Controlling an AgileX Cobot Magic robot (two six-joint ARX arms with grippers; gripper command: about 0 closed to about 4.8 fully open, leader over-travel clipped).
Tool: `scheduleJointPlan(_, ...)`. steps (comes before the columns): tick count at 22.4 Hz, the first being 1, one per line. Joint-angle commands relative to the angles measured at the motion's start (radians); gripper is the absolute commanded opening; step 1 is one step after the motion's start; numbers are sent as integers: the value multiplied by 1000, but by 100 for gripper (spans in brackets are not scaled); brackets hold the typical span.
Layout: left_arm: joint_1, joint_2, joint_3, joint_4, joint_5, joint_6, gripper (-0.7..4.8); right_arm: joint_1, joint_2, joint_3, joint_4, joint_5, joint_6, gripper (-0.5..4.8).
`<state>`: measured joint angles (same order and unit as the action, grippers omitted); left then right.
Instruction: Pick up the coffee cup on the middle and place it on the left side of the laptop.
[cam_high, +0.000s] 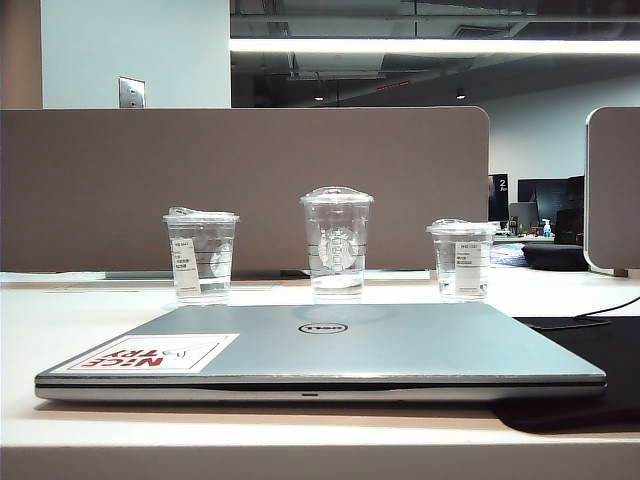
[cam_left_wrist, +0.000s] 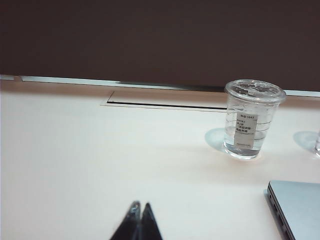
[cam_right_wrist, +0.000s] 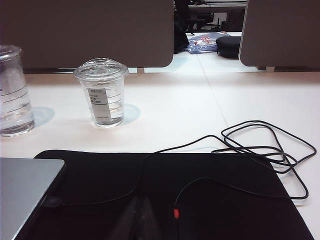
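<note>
The coffee cup (cam_high: 337, 240), tall and clear with a domed lid and a faint round logo, stands upright behind the middle of the laptop (cam_high: 320, 350). The right wrist view catches the cup (cam_right_wrist: 12, 95) at its edge, beyond the laptop's corner (cam_right_wrist: 22, 190). The laptop lies closed, silver-grey, with a red-lettered sticker. Neither gripper appears in the exterior view. My left gripper (cam_left_wrist: 140, 206) is shut and empty, low over bare table, well short of the laptop's corner (cam_left_wrist: 297, 207). My right gripper (cam_right_wrist: 141, 201) is shut and empty over the black mat (cam_right_wrist: 200, 200).
Two shorter labelled cups flank the coffee cup, one left (cam_high: 200, 255) (cam_left_wrist: 252, 120) and one right (cam_high: 461, 258) (cam_right_wrist: 102, 92). A black cable (cam_right_wrist: 260, 150) loops across the mat and table. A brown partition (cam_high: 250, 180) closes the table's far side, with a cable slot (cam_left_wrist: 165, 104) before it.
</note>
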<state>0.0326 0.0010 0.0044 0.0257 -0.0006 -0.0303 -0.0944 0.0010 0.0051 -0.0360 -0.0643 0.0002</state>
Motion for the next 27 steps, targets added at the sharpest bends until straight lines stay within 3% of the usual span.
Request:
scheduleJointPlan(1,0,0,3,13,4,4,-5,1,-2,-4,16,-2,0,-5)
scheduleJointPlan(5,0,0,3,13,4,4,-5,18,-2,-4,16,-1,0,-5)
scheduleJointPlan(9,-1,0,3,17,7,-24,-5,98,18,-4,18,2,-1,-5)
scheduleJointPlan(10,-1,0,3,31,49,-92,-5,160,51,-4,18,2,0,-5)
scheduleJointPlan(11,-1,0,3,63,159,-148,-5,237,97,-4,17,2,0,-5)
scheduleJointPlan(12,-4,0,3,124,329,-192,-5,311,135,-4,16,1,0,-5)
scheduleJointPlan(15,-41,1,12,218,425,-233,-5,404,175,-4,15,-2,0,-5)
scheduleJointPlan(18,-145,53,72,224,360,-223,-5,479,223,-4,15,-2,0,-5)
scheduleJointPlan(22,-352,404,159,386,278,-23,-3,528,278,-4,13,-2,0,-5)
scheduleJointPlan(23,-400,546,181,477,256,35,33,536,278,-4,12,-2,-1,-5)
scheduleJointPlan(24,-433,674,206,562,243,77,118,540,278,-4,10,-2,0,-5)
scheduleJointPlan(25,-460,827,240,660,240,103,240,539,278,-4,10,-3,-1,-5)
scheduleJointPlan(27,-478,1123,334,833,240,101,414,537,278,-4,10,-2,0,-5)
